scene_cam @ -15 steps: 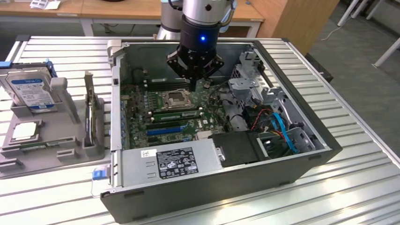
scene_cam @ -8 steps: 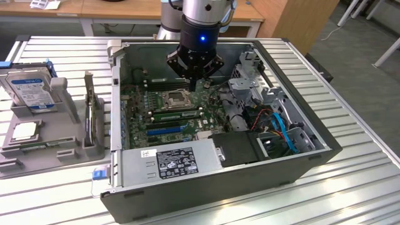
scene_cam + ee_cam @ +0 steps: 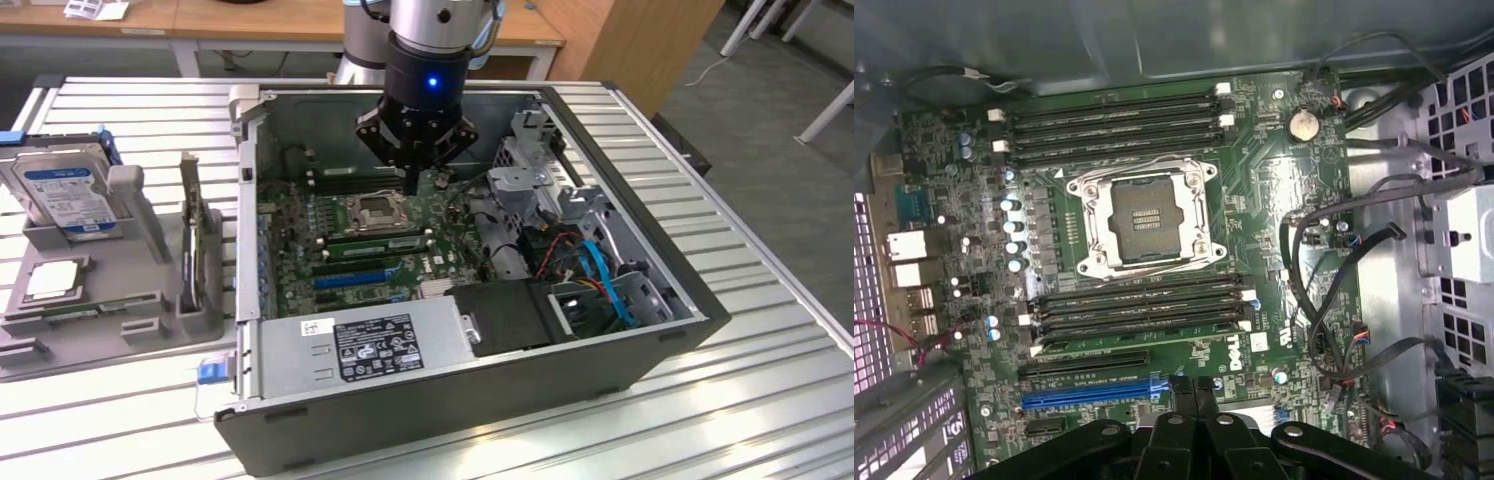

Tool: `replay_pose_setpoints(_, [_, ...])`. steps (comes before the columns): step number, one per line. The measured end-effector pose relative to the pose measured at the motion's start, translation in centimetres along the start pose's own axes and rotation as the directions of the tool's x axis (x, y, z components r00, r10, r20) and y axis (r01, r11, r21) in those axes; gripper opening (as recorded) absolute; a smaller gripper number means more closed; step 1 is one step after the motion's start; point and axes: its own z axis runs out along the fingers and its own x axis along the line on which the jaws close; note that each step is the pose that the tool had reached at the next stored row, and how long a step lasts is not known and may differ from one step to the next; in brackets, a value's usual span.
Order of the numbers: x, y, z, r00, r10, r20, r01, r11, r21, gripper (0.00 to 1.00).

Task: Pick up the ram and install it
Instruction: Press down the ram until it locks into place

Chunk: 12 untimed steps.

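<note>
The arm hangs straight down into the open computer case, its tool poised over the motherboard, near the empty processor socket. The tool's fingers are closed and hold nothing. A ram stick lies seated in a slot just near of the socket. The case stands on a ribbed metal desk; at the exterior view's left a grey holder carries a blue-labelled hard drive and a silver processor chip.
</note>
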Motion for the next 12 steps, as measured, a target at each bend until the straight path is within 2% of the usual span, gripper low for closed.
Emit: replay_pose_setpoints(12, [0.0,0.0,0.0,0.9999,0.014,-0.0004,-0.014,0.9999,0.0003,0.1])
